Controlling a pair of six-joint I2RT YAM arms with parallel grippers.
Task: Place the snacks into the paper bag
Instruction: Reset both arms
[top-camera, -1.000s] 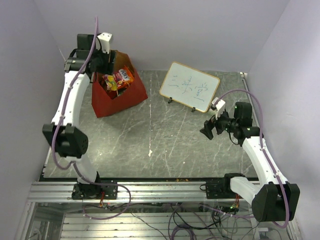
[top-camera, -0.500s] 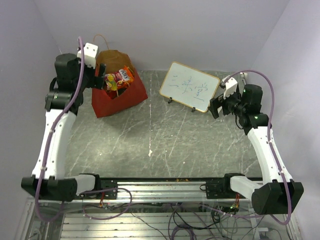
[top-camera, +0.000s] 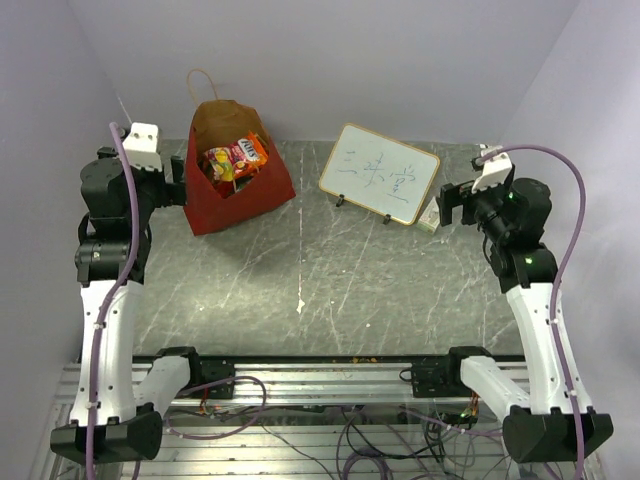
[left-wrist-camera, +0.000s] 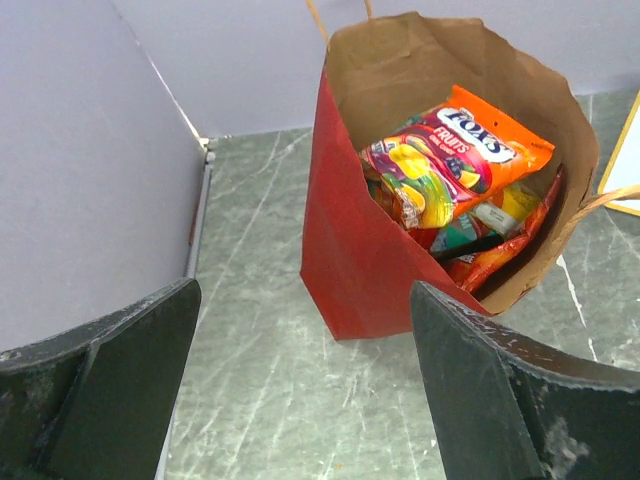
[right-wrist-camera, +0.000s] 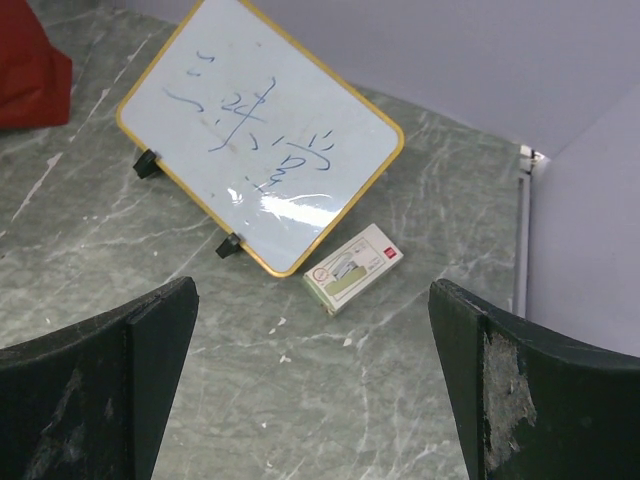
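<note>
Marbled table: paper bag upright, snacks inside. Whiteboard right of bag, white box farther right. Left hand beside bag, right hand well apart; both wide open, empty.

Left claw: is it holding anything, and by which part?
Nothing is held. The left claw stands open and empty near the paper bag; the right claw is empty too.
</note>
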